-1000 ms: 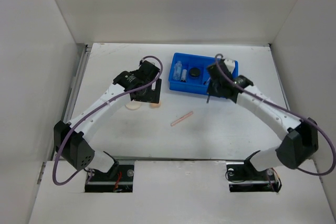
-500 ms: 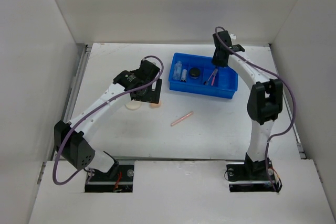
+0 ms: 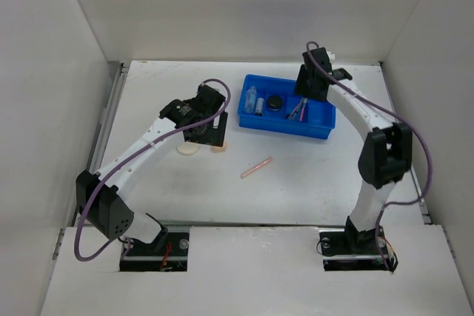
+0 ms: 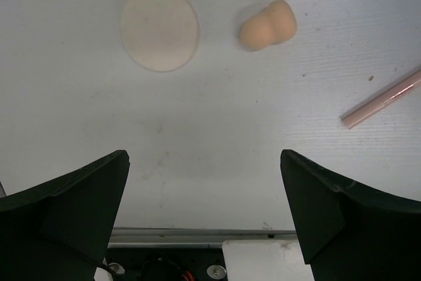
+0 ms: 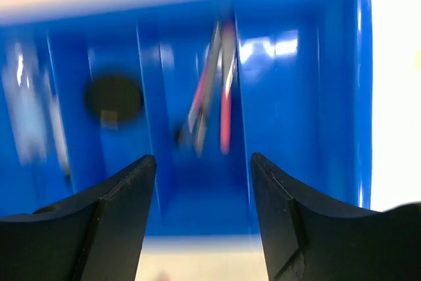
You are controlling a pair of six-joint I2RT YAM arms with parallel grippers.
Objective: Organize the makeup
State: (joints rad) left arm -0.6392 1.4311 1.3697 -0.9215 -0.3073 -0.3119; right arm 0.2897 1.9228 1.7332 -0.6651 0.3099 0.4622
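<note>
The table (image 3: 296, 197) carries both arms. The right arm (image 3: 355, 112) rises steeply from its base, bends at a high elbow and reaches forward and down over the right part of the tray (image 3: 281, 126). The left arm (image 3: 141, 149) stretches low and diagonally toward the table's middle.

The right gripper (image 5: 199, 162) hangs over the tray's third compartment from the left, jaws parted with nothing between them. The left gripper (image 4: 204, 162) hovers above bare table, spread wide and empty.

Close by it lie the puff (image 4: 160, 28) and, beside it but apart, the sponge (image 4: 268, 25); in the top view the left wrist hides part of both. A pink pencil (image 3: 256, 167) lies alone between the arms, its end cut off in the left wrist view.

In the tray, the jar (image 3: 275, 101) sits in the second compartment and a few makeup brushes lie slanted in the third. The right wrist view is blurred. The pale shapes in its leftmost compartment are probably the tube (image 3: 251, 98) and vial (image 3: 260, 105), which the top view shows side by side.
</note>
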